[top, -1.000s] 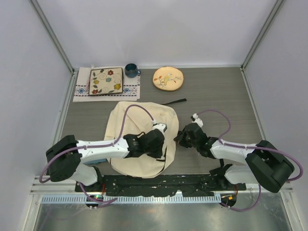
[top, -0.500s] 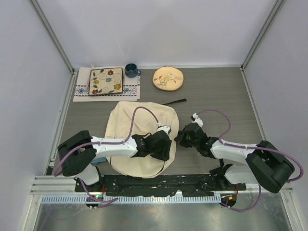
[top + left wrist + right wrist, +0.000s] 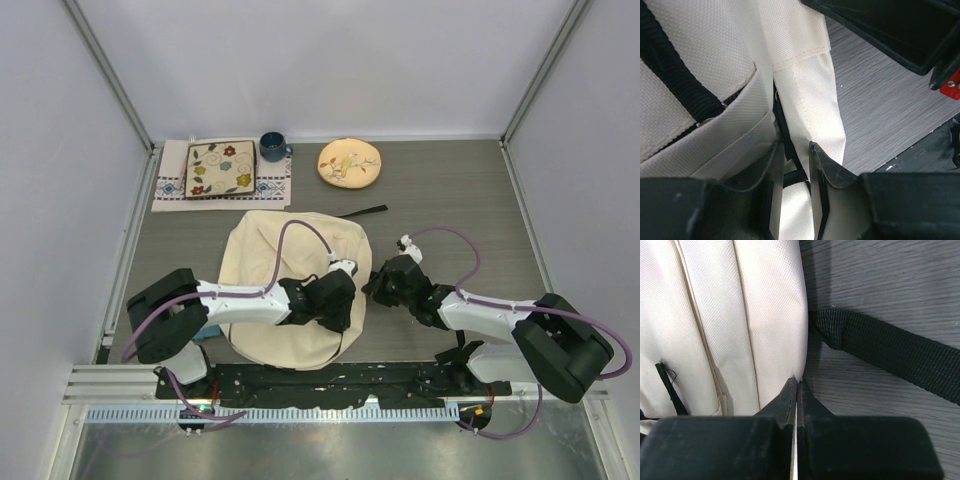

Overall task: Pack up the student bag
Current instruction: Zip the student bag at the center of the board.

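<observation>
**Position of task item.** The student bag lies flat near the middle of the table, between the two arms, with its lower right edge under both tools. One black strap trails loose on the tabletop just beside that edge.

**Left gripper.** It hangs over the bag's lower right side. The fingers are apart by a narrow gap and straddle a dark zipper line that runs between two cream panels. The placement suggests an attempt on the zipper to open the bag. A black pull tab can be made out in the gap, but the pads are not seen pressing on anything.

**Right gripper.** The fingers are fully together, with the tips at the corner of the bag's side panel. This is probably to pin or steady the fabric against the other arm's pull. The wrist view is too close to confirm whether a thin fold is nipped between the tips.

**Other items.** A round floral plate, a blue cup and a square patterned tray on a cloth sit at the far edge, well apart from the bag.

**Assessment.** Packing appears to be at the opening stage, with nothing seen going into the bag.
</observation>
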You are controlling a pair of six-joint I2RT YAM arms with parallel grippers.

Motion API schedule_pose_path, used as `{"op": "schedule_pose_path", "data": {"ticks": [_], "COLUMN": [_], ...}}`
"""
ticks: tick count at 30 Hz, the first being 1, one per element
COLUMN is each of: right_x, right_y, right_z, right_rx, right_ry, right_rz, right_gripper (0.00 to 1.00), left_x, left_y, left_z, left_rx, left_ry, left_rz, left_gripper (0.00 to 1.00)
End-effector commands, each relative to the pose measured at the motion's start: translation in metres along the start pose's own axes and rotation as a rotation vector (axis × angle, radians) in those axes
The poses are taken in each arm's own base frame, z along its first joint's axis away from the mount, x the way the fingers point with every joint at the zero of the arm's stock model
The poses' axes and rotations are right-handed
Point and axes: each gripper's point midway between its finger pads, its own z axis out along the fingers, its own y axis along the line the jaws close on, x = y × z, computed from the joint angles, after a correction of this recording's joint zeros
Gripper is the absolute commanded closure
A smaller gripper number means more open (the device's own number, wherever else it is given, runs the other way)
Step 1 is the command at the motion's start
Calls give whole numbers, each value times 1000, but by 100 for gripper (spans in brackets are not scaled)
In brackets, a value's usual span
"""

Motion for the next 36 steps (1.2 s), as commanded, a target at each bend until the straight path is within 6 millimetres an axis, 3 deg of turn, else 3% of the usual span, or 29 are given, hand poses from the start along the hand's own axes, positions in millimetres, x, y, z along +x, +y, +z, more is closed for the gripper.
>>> {"op": "schedule_pose_path", "data": {"ticks": [1, 10, 14, 23, 36], "right_x": [-13, -12, -12, -13, -20], "right_y": [8, 7, 6, 6, 15], "right_z": [-1, -1, -1, 1, 11], "right_rx": [-30, -29, -27, -22, -19], "right_ry": [-49, -47, -47, -52, -70], "right_rz": [1, 2, 2, 19, 46], "right_gripper": [99, 99, 99, 99, 99], "left_x": [-8, -10, -10, -10, 18], "left_y": [6, 16, 17, 20, 12], "left_z": [5, 2, 1, -5, -22], "left_rx": [-18, -41, -45, -44, 51], "left_ry": [-30, -37, -35, -39, 24], "left_rz": [-16, -28, -27, -18, -31], "left_gripper": [72, 86, 100, 100, 100]}}
